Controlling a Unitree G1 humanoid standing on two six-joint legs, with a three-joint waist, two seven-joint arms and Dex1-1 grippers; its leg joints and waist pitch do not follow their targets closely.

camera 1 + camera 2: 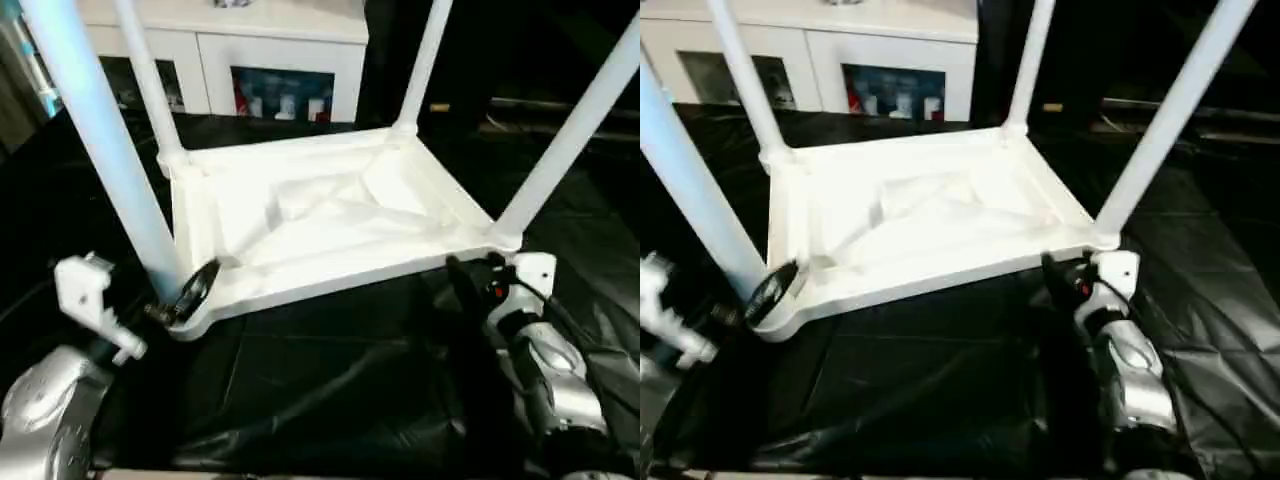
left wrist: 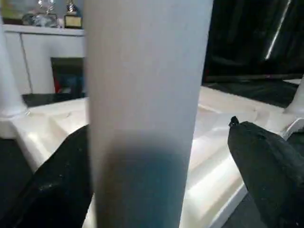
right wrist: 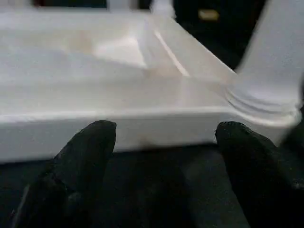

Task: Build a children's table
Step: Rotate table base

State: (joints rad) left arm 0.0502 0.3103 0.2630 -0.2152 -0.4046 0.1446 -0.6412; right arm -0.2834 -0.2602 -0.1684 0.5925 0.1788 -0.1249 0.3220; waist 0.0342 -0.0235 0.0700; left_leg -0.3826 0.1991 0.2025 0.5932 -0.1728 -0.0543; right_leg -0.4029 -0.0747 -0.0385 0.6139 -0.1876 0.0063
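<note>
Children's table upside down on black sheeting, top flat on the cover, four legs pointing up from the corner sockets. Left gripper at the near left corner, black fingers spread to either side of the near left leg, close to it but contact not discernible. Right gripper just in front of the near right corner, fingers apart with nothing between them, tips short of the table's rim.

From the left wrist: leg directly ahead, tabletop underside beyond it, trophies on a white cabinet behind. From the right wrist: near edge of the top and the ringed base of the near right leg. From the head: all four legs at once, silver forearms below, cabinet's glass-fronted compartments at the back.

All-white plastic, rectangular, raised rim, ribbed recessed underside, rounded sockets, long round tapering legs.
</note>
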